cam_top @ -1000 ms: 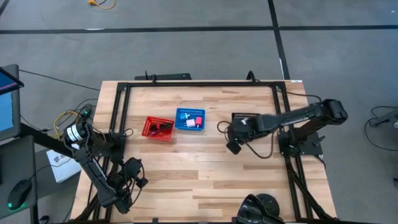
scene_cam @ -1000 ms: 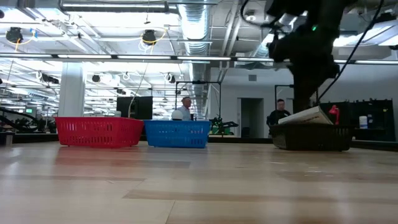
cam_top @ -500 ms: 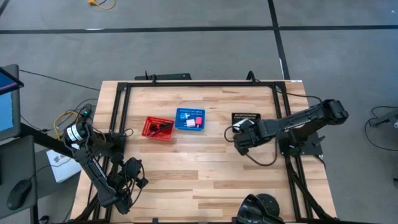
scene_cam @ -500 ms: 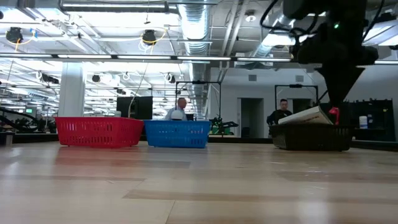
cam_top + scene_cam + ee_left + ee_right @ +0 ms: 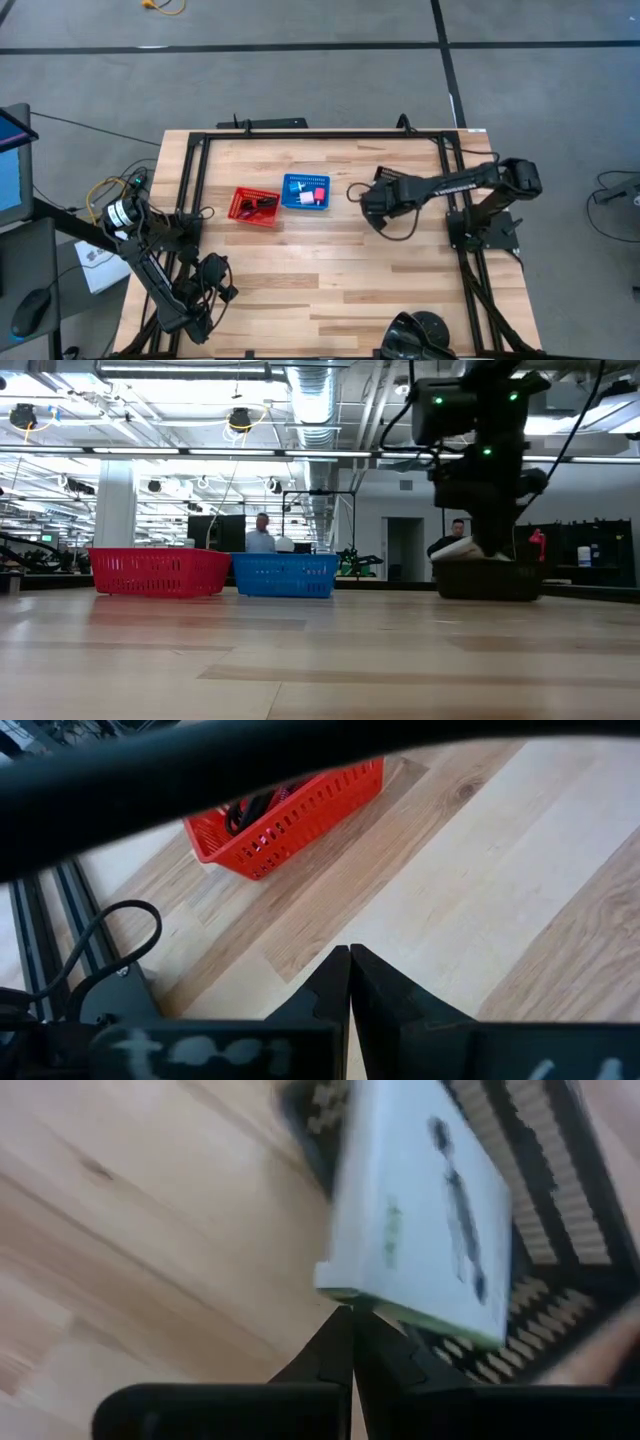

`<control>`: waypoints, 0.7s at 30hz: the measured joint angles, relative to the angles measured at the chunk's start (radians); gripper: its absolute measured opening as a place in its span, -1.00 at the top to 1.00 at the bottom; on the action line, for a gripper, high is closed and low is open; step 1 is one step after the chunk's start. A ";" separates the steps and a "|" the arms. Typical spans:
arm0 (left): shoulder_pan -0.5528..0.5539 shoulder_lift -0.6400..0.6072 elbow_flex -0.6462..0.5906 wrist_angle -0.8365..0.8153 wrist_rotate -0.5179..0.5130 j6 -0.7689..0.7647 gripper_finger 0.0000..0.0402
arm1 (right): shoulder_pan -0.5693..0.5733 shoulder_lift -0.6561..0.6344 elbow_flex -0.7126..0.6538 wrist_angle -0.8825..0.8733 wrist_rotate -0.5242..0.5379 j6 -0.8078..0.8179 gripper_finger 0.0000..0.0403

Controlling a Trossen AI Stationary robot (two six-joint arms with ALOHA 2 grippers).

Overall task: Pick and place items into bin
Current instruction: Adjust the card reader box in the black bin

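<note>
The white card packet [image 5: 420, 1210] with a black pen-like shape lies tilted on the black perforated basket [image 5: 530, 1230]. In the low view its white end [image 5: 455, 547] sticks out over the basket's rim [image 5: 490, 582]. My right gripper [image 5: 352, 1318] is shut, with its tips at the packet's lower edge; in the high view it hangs over the basket's left side [image 5: 373, 207]. My left gripper [image 5: 350, 960] is shut and waits above the table's near left part [image 5: 215, 275]. The red basket [image 5: 255, 207] holds dark cord-like pieces, and the blue basket [image 5: 305, 192] holds pink and white pieces. My right gripper has its shut fingertips right at the packet's lower edge [image 5: 345, 1293], coming down from above. I cannot tell whether they touch it. The packet rests tilted on the black basket.
The red basket [image 5: 160, 572] and blue basket [image 5: 285, 574] stand side by side at the table's middle far part. A black frame [image 5: 300, 135] runs around the table. Bare wood lies across the near half [image 5: 330, 290]. People stand in the room beyond.
My right gripper has swung from the bare wood near the black basket toward the far edge, and now hangs over the basket and packet. The packet's visible end has shifted a little toward the blue basket. My left arm has kept still.
</note>
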 joint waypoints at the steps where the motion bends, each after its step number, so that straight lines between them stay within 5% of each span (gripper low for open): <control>1: 0.000 0.000 0.000 0.000 0.000 0.000 1.00 | -0.011 -0.005 0.000 0.023 0.000 -0.023 1.00; 13: 0.000 0.000 0.000 0.000 -0.001 0.000 1.00 | -0.038 -0.076 0.000 0.081 0.153 -0.059 1.00; 21: 0.000 0.000 0.000 0.010 -0.012 -0.006 1.00 | 0.004 -0.076 0.000 0.160 0.163 -0.119 1.00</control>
